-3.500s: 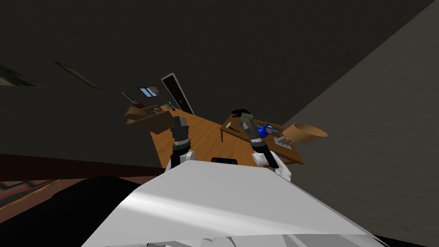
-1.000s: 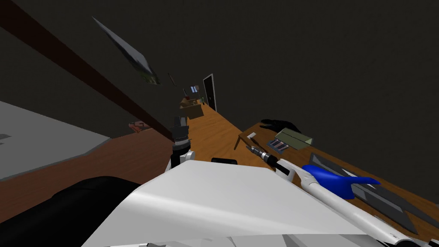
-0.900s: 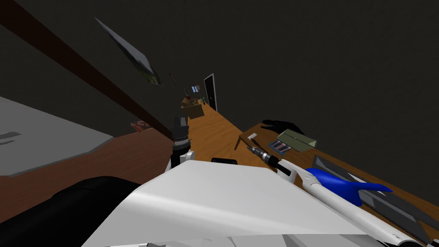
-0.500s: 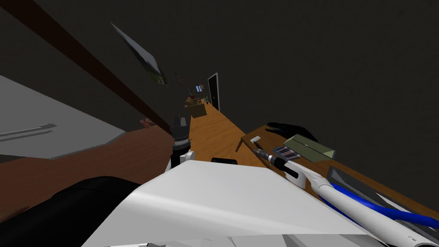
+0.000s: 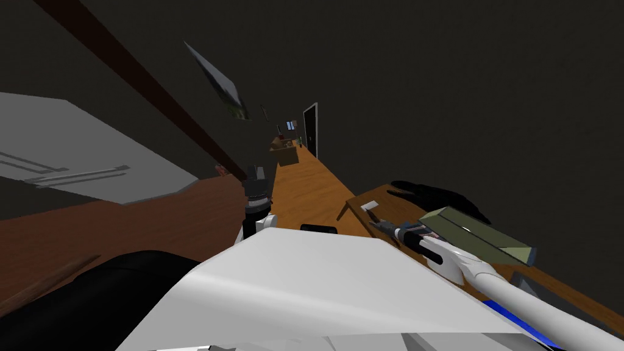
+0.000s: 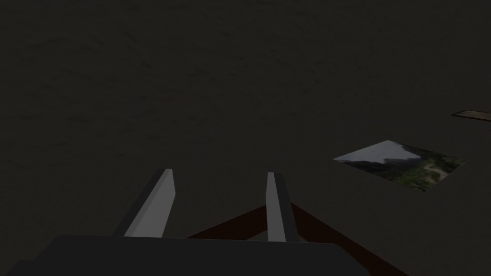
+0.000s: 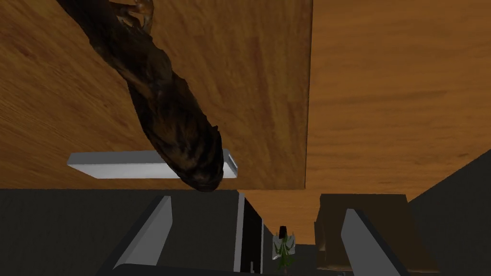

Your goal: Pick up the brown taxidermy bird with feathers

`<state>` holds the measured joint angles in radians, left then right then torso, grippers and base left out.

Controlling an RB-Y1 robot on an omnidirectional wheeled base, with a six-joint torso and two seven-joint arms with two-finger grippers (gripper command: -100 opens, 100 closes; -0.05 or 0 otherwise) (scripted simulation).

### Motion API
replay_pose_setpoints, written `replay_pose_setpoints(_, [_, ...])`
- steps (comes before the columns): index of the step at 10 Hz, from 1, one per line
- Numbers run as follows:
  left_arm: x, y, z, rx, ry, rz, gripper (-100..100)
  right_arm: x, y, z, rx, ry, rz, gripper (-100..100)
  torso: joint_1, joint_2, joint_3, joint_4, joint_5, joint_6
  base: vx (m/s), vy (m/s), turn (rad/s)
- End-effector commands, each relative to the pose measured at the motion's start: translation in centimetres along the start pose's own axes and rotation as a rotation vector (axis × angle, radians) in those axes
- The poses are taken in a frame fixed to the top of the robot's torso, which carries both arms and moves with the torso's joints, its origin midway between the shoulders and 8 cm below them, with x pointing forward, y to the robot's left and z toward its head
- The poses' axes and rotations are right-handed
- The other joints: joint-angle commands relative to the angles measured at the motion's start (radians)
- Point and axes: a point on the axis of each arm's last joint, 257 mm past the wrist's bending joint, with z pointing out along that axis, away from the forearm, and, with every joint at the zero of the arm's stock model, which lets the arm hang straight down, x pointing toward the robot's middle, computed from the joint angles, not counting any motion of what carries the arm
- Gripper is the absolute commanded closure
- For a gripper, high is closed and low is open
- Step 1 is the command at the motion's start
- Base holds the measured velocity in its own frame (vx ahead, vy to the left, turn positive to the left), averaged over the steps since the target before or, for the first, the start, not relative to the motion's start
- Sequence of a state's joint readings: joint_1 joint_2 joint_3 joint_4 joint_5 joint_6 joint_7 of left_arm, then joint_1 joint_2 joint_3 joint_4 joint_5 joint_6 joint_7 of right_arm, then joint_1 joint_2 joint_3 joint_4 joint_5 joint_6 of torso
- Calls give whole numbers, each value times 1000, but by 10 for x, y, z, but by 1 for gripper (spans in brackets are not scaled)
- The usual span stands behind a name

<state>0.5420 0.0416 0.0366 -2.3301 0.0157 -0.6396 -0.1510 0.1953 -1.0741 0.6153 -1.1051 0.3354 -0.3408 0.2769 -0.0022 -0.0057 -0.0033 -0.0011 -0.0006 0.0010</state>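
The brown bird (image 7: 163, 110) lies on the wooden table (image 7: 268, 96) (far end cut off), overlapping a white bar (image 7: 115, 165). The right gripper (image 7: 257, 206) gapes wide and empty just short of it. The left gripper (image 6: 220, 173) is part-open and empty.

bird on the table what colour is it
The bird is dark mottled brown, near black in places; clearest in the right wrist view.

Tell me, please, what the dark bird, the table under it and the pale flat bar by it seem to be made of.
The bird looks matte dark brown, streaked and ragged-edged, so probably feathers. The table shows orange-brown grain lines, seemingly smooth wood. The bar is plain pale grey, flat, sharp-edged and untextured; I cannot tell its material.
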Motion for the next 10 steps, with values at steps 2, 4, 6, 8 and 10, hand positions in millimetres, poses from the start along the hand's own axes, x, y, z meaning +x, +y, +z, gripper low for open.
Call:
replay_pose_setpoints(2, [0, 0, 0, 0, 0, 0, 0, 48, -33, -23, 70, 115, -86, -100, 0, -1, 0, 0, 0, 0, 89, -42, 229])
replay_pose_setpoints(4, [0, 0, 0, 0, 0, 0, 0, 85, -43, -36, 94, 193, -126, -100, 1, 0, 0, 0, 0, 0, 69, -45, 200])
replay_pose_setpoints(6, [0, 0, 0, 0, 0, 0, 0, 126, -45, -51, 103, 274, -161, -100, 2, 2, 1, 0, 0, 1, 40, -23, 144])
replay_pose_setpoints(8, [0, 0, 0, 0, 0, 0, 0, 124, -45, -52, 104, 266, -157, -100, 4, 3, 2, 1, 1, 1, 18, -6, 34])
replay_pose_setpoints(10, [0, 0, 0, 0, 0, 0, 0, 121, -36, -44, 101, 266, -164, -100, 5, 5, 3, 1, 1, 1, 1, -23, -20])
